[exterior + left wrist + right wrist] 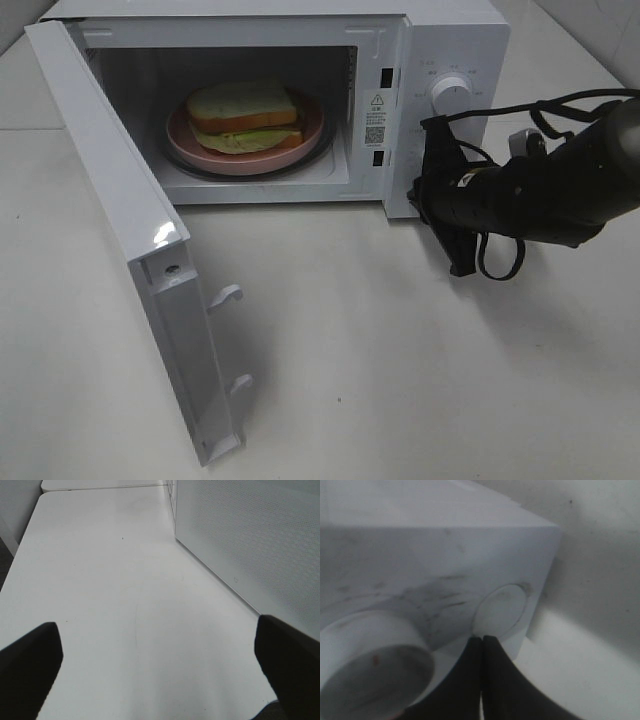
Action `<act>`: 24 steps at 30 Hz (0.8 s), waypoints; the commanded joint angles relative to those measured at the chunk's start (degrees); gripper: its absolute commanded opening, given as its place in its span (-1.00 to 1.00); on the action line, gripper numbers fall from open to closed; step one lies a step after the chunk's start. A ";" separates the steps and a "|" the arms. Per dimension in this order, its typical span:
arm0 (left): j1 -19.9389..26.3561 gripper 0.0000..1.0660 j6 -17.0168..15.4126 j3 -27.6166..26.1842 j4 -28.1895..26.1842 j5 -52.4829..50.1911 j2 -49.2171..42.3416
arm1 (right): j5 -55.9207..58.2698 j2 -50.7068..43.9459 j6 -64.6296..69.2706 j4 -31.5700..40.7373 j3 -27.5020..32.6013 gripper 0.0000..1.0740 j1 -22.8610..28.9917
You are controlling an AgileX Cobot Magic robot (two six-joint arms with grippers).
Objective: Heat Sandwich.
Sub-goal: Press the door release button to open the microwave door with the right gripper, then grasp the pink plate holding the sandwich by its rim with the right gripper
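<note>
Currently, the sandwich [245, 112] is sitting on a round pink plate [190, 150] inside the cavity of the white microwave [450, 40], resting on the turntable. The microwave door [110, 200] is hanging wide open toward the left of the exterior high view, its latch hooks pointing out over the white surface [400, 350].

The right gripper [414, 190] is hovering at the lower part of the microwave's control panel, below the white dial [449, 92]. It is well to the right of the sandwich and outside the cavity, with the door frame standing between them. Its jaws are pressing together with nothing between them. In the right wrist view the closed tips [481, 640] are meeting the edge of a flat round button [502, 610] near the panel's corner, though contact is hard to confirm through the blur.

The left gripper [156, 622] is appearing only in its own wrist view, jaws spread wide and holding nothing. It is hanging over bare surface beside a dotted white panel [250, 540], with no sandwich in sight.
</note>
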 commanded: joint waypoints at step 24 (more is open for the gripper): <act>0.11 0.87 0.00 0.29 -0.06 -0.74 -1.66 | 37.07 -15.64 -22.23 -20.97 -0.74 -0.95 -0.06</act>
